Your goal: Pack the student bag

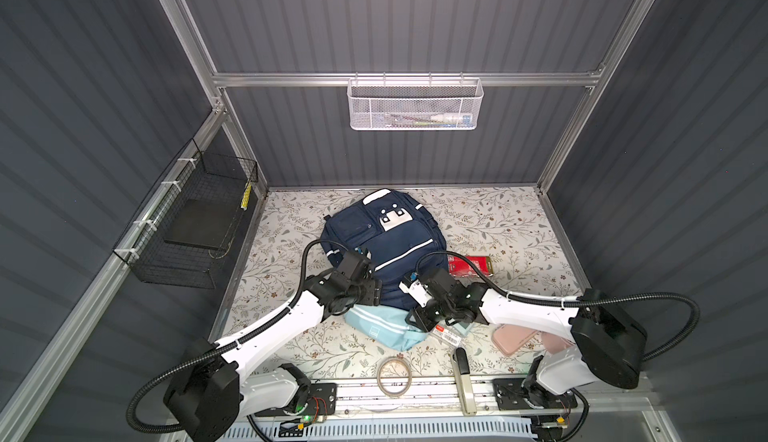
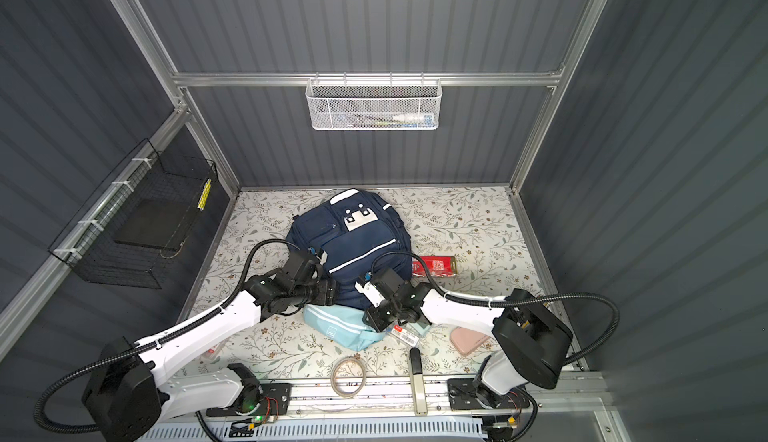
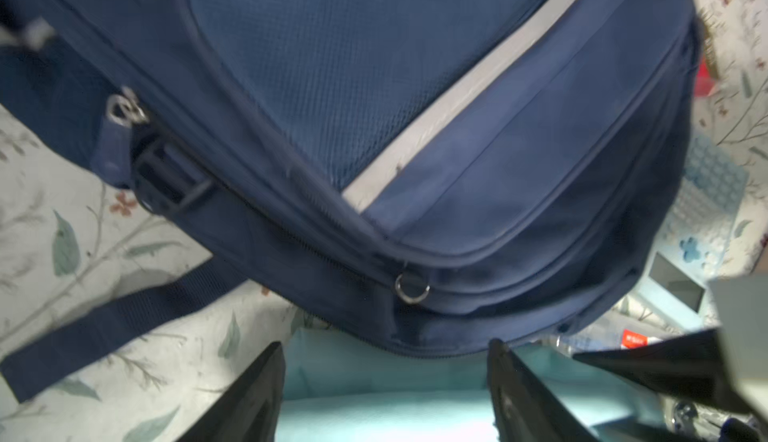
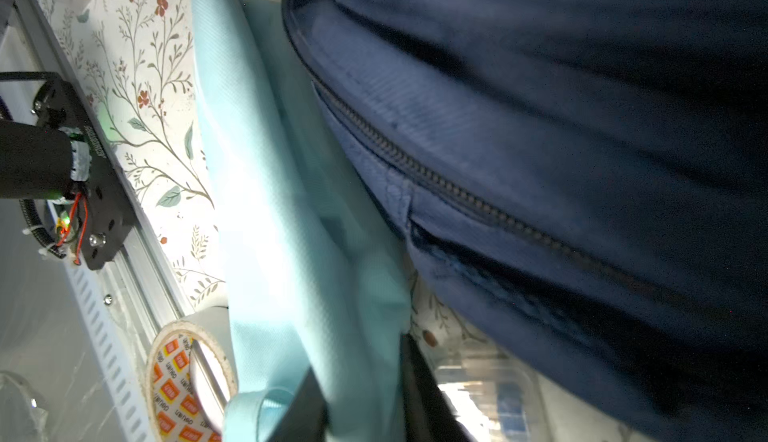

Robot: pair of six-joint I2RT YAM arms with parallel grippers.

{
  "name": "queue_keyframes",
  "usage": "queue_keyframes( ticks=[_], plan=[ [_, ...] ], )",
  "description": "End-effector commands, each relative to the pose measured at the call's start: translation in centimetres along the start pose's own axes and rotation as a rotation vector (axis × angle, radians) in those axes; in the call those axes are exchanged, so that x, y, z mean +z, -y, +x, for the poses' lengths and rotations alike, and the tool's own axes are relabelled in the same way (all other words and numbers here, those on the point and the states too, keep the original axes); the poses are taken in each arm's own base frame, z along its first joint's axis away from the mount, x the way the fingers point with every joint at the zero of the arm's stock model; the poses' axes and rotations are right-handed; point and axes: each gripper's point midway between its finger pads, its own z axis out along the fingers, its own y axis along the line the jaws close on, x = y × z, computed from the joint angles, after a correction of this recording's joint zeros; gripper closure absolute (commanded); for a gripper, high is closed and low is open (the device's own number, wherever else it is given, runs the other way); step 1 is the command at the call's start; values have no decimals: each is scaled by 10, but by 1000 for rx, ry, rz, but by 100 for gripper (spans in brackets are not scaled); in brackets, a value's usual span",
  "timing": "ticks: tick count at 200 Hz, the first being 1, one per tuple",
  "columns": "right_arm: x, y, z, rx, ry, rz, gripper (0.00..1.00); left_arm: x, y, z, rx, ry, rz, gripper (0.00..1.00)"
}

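Observation:
The student bag point(image 1: 386, 248) point(image 2: 357, 244), a navy backpack with white stripes, lies flat in the middle of the floral table in both top views. A light blue pouch point(image 1: 380, 327) point(image 3: 374, 381) point(image 4: 291, 228) lies against its near edge. My left gripper point(image 1: 372, 294) point(image 3: 384, 377) hangs open over the pouch, at the bag's near-left rim with the zip ring point(image 3: 411, 288) just ahead; nothing is between its fingers. My right gripper point(image 1: 422, 319) point(image 4: 365, 394) is shut on the pouch's fabric beside the bag's zipped side point(image 4: 478, 199).
A red box point(image 1: 469, 265) lies right of the bag. A pink pencil case point(image 1: 515, 338), a clear packet with a red label point(image 1: 446, 334), a tape roll point(image 1: 395, 375) and a black-and-cream tool point(image 1: 463, 377) sit near the front. A white basket point(image 1: 415, 103) and a black wire basket point(image 1: 187, 219) hang on the walls.

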Motion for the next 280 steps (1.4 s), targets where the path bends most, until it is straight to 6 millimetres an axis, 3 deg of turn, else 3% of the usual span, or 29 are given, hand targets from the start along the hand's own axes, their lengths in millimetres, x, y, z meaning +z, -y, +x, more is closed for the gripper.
queue_keyframes(
  ticks=[1, 40, 66, 82, 111, 132, 152, 175, 218, 234, 256, 280],
  plan=[
    [-23, -12, -16, -66, 80, -15, 98, -15, 6, -14, -4, 38, 23, 23],
    [-75, -24, -34, -145, 233, -34, 100, -59, 14, -67, 104, 181, 11, 22],
    [-120, -18, -39, -119, 337, -30, 100, -92, 23, -96, 180, 270, 22, 20],
    [-147, -2, -42, -59, 426, 8, 100, -97, 34, -104, 247, 270, 55, 18],
    [-191, 77, -40, 245, 559, 282, 100, -64, 55, -110, 330, 209, 112, 9],
    [-204, 118, -33, 448, 600, 357, 100, -24, 53, -110, 409, 166, 14, 7],
    [-208, 143, -27, 577, 633, 359, 100, 7, 49, -115, 422, 143, -41, 10],
    [-212, 157, -27, 615, 674, 338, 100, 33, 56, -118, 442, 123, -27, 13],
    [-211, 168, -21, 641, 670, 312, 100, 81, 69, -98, 598, 10, -119, 12],
    [-209, 169, -18, 643, 670, 306, 100, 86, 76, -99, 595, 12, -94, 9],
    [-203, 174, -13, 660, 661, 307, 100, 77, 91, -100, 585, 40, -36, 2],
    [-195, 172, -10, 663, 650, 270, 100, 73, 94, -98, 651, 58, -121, 0]
  ],
)
